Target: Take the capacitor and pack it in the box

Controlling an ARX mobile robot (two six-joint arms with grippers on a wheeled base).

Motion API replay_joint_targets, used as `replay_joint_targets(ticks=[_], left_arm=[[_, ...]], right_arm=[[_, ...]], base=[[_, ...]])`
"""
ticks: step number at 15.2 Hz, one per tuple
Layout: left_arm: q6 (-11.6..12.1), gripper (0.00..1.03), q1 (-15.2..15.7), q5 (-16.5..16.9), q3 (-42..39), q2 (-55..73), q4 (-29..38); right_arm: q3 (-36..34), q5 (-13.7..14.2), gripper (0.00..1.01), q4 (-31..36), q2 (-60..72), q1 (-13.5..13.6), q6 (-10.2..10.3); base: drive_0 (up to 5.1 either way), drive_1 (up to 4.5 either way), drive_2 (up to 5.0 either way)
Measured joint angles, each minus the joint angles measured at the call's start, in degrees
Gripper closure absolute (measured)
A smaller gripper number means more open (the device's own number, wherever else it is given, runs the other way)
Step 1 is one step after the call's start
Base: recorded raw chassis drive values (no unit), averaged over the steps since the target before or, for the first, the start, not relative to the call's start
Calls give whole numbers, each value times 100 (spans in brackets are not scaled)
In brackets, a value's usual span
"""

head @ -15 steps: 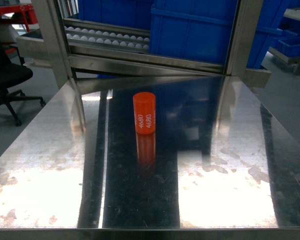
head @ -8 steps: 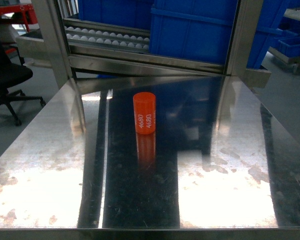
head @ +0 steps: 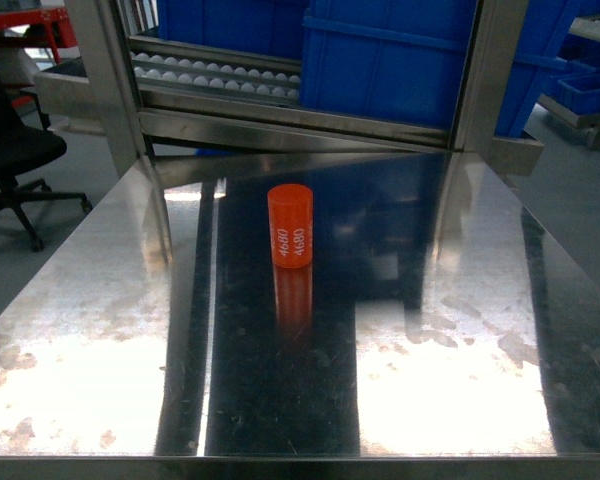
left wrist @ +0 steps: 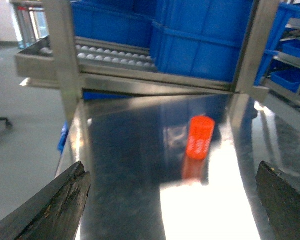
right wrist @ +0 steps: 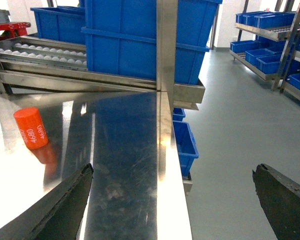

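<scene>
On the steel surface (head: 100, 330) the capacitor (head: 290, 227) stood upright exactly as 1 second earlier; left gripper (left wrist: 172, 200) and right gripper (right wrist: 172, 200) hung spread open, so picking hadn't begun.

The capacitor (left wrist: 200, 137) smears in the left wrist view, its print unreadable (legible elsewhere); both wrist frames crop the jaws to their dark tips.

— Where is the capacitor (head: 290, 227)?
— Upright on the steel table (head: 450, 330), centre, toward its far half.
— Its look?
— A bright orange cylinder, white "4680" printed twice, reflected below.
</scene>
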Motion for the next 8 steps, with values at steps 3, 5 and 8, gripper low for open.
replay_joint_targets(ticks=[3, 5, 8], left_arm=[[57, 5, -448, 0, 1408, 3882, 2684], [-39, 5, -483, 186, 2227, 5678, 2909], [-48, 5, -597, 299, 3405, 7044, 2756]], right_arm=[[0, 2, 3, 0, 0, 0, 2], [0, 0, 3, 0, 0, 0, 0], [0, 0, 3, 0, 0, 0, 0]], base=[[0, 0, 0], [0, 0, 0], [0, 0, 0]])
